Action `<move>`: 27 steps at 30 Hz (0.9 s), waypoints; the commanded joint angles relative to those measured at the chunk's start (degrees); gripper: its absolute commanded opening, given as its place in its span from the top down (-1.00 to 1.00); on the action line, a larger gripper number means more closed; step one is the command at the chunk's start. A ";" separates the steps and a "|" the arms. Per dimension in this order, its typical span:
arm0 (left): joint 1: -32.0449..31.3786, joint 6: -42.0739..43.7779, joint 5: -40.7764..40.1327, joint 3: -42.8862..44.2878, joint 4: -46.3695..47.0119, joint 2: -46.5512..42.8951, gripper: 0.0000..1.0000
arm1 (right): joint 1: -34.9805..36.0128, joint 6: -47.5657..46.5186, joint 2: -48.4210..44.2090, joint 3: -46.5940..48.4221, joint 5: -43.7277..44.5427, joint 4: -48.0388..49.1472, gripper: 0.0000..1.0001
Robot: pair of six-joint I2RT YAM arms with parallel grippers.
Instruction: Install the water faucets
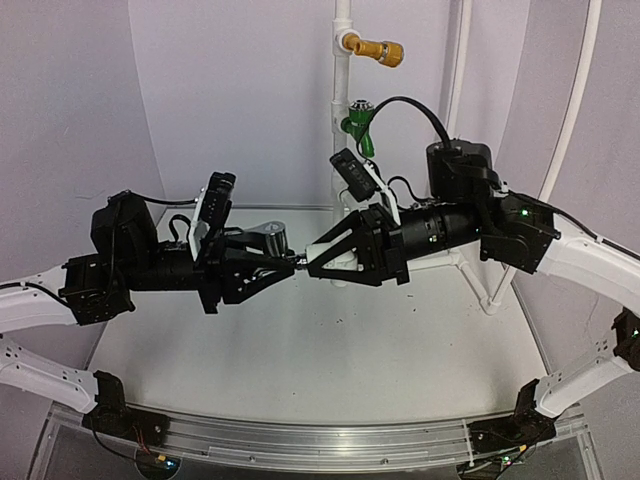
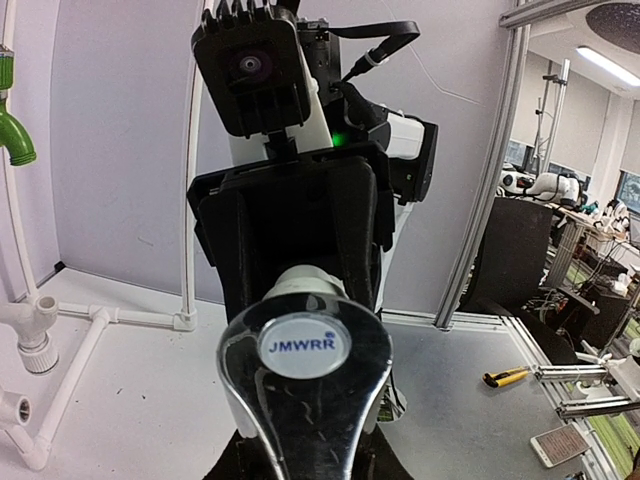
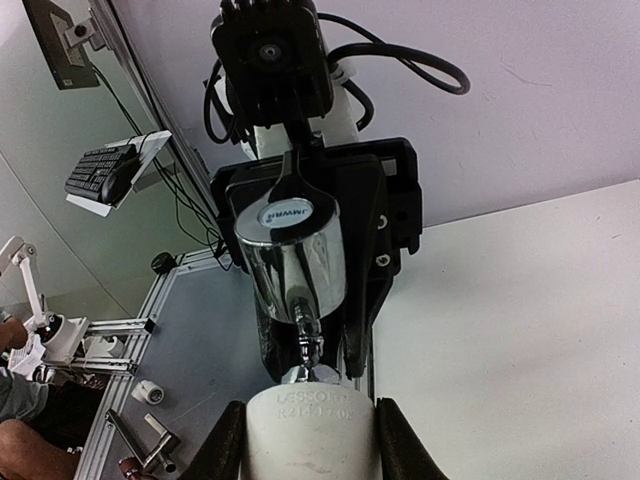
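In the top view my left gripper is shut on the shiny silver tap, lever handle up. My right gripper is shut on the white plastic fitting. The two face each other in mid-air above the table, and the tap's stem meets the fitting's socket. In the right wrist view the fitting sits between my two fingers, with the tap's threaded end touching its top. In the left wrist view the tap's handle with a JMWRR cap hides my fingers.
A white pipe frame stands at the back with a yellow-brass tap and a green tap. Open pipe sockets sit low on the frame. A yellow tool lies just inside the table edge.
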 commanded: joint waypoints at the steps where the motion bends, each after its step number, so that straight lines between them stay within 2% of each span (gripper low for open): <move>1: -0.25 1.98 0.96 0.46 -2.34 0.77 1.00 | 0.81 2.68 1.36 3.62 -2.68 6.16 1.00; 9: -0.54 16.72 -3.38 2.68 -11.05 -0.93 1.00 | 0.78 14.16 4.22 3.56 -9.52 6.11 1.00; 17: -3.33 29.11 -11.36 2.57 -13.83 -1.57 1.00 | -1.48 26.30 7.75 7.02 -10.68 6.17 1.00; 27: -11.79 43.00 -29.06 2.29 -15.62 3.35 1.00 | -4.00 36.02 11.67 6.13 -22.27 6.64 1.00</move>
